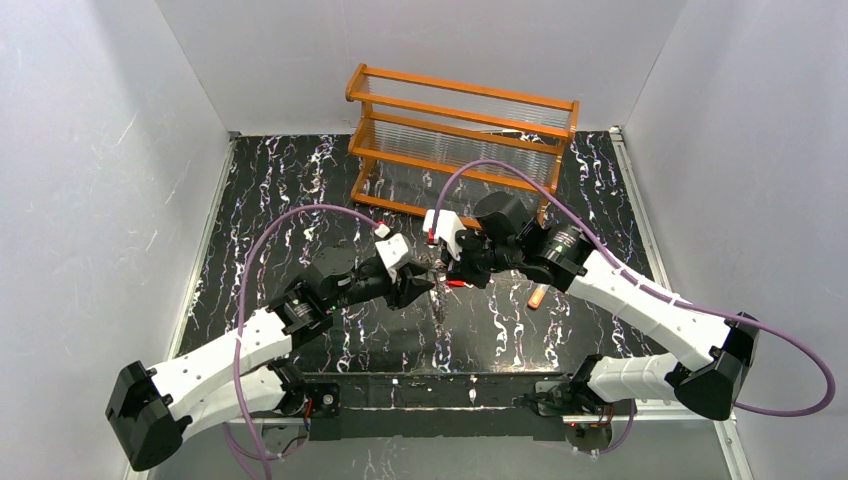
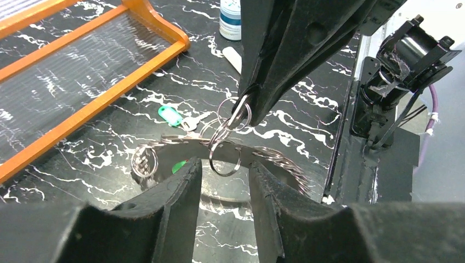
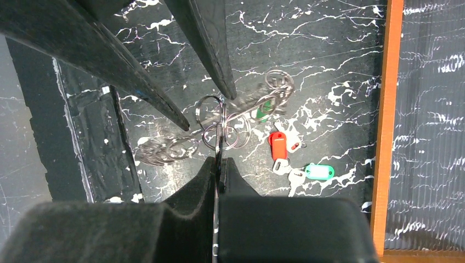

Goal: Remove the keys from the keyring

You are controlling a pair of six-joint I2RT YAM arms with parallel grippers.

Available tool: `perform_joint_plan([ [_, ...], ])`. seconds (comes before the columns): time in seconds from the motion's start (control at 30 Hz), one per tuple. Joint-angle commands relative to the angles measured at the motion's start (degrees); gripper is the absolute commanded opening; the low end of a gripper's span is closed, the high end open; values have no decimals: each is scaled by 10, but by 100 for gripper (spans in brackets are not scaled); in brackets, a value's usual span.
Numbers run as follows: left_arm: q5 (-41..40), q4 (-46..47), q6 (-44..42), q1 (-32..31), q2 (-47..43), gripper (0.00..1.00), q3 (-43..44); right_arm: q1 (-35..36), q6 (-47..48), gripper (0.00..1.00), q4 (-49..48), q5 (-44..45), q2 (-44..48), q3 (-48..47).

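On the near side of the orange wooden rack [image 1: 460,130] with clear ribbed panels, my left gripper [image 2: 225,166] stands partly spread. Its black fingers [image 2: 181,192] sit either side of the lowest ring in a cluster of small silver split rings [image 2: 222,131], not clamping it. Just beyond, nearer the rack, my right gripper [image 3: 219,164] is pinched tight on another ring of that cluster. The dark-grey metal keyring with a jagged, toothed edge [image 2: 277,159] joins these rings. Nearer still to the rack, a red-headed key [image 3: 278,145] and a green-headed key [image 3: 319,171] lie on the black white-veined table [image 1: 300,180], apart from the keyring.
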State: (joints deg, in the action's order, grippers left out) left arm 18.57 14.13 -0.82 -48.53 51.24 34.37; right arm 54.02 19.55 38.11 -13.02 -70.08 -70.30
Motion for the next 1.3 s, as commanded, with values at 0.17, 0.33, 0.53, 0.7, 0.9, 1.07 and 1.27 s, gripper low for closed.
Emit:
perform_joint_plan([
  [0.17,35,36,34,0,10,31,6,0,8,1,-26,-13,21,-4],
  [0.33,83,65,31,0,-2,18,-2,0,0,1,-31,15,16,0],
  [0.53,205,129,63,0,-4,16,-5,0,-13,1,-34,40,8,1],
  [0.7,234,150,102,0,12,19,1,0,-11,1,-36,44,7,-1],
  [0.9,58,55,44,0,-38,21,6,0,-5,1,-31,38,16,1],
  [1.07,-67,1,35,-1,-45,22,12,0,-2,1,-37,30,24,7],
  [1.27,-17,29,80,0,-8,26,11,0,-1,1,-40,31,24,8],
])
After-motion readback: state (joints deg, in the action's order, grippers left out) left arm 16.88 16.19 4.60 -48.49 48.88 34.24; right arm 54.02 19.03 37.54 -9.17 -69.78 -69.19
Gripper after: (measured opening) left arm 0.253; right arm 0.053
